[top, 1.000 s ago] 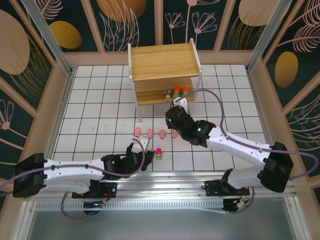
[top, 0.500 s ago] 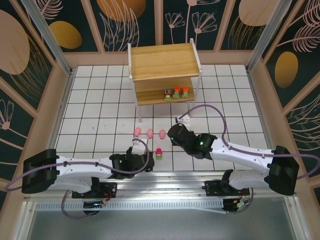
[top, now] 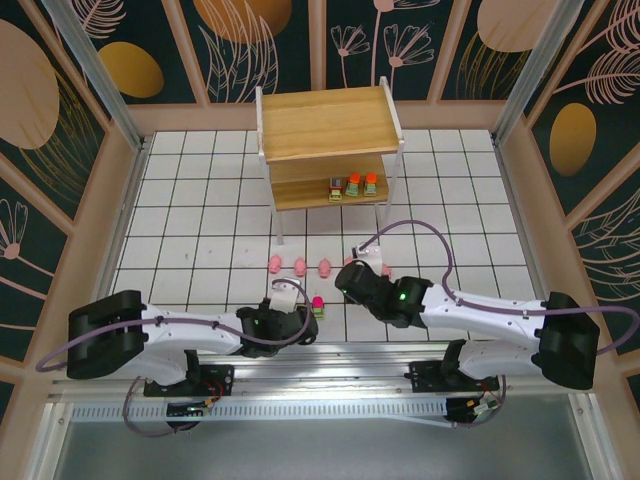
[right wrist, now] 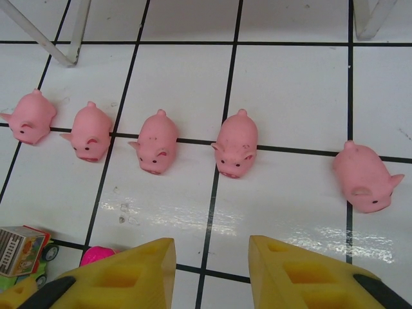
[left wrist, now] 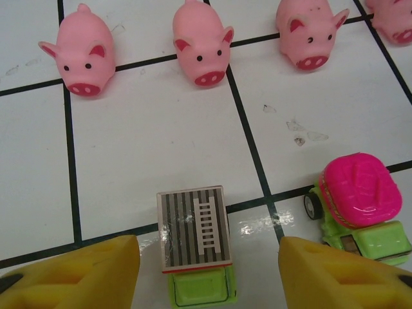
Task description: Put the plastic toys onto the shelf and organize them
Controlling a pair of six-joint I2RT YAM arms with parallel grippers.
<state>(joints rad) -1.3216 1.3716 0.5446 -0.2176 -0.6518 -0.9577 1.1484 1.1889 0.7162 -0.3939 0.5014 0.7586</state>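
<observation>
Pink pigs [right wrist: 156, 143], grey-striped green truck [left wrist: 195, 238], white black-lined tiles [left wrist: 161, 148]

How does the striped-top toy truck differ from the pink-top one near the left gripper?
The striped-top truck has a flat grey top with a ladder print; the pink-top truck has a rounded pink one. The striped-top truck stands between the fingers of the left gripper; the pink-top truck stands outside that gap, turned aslant. Both have light green bases.
</observation>
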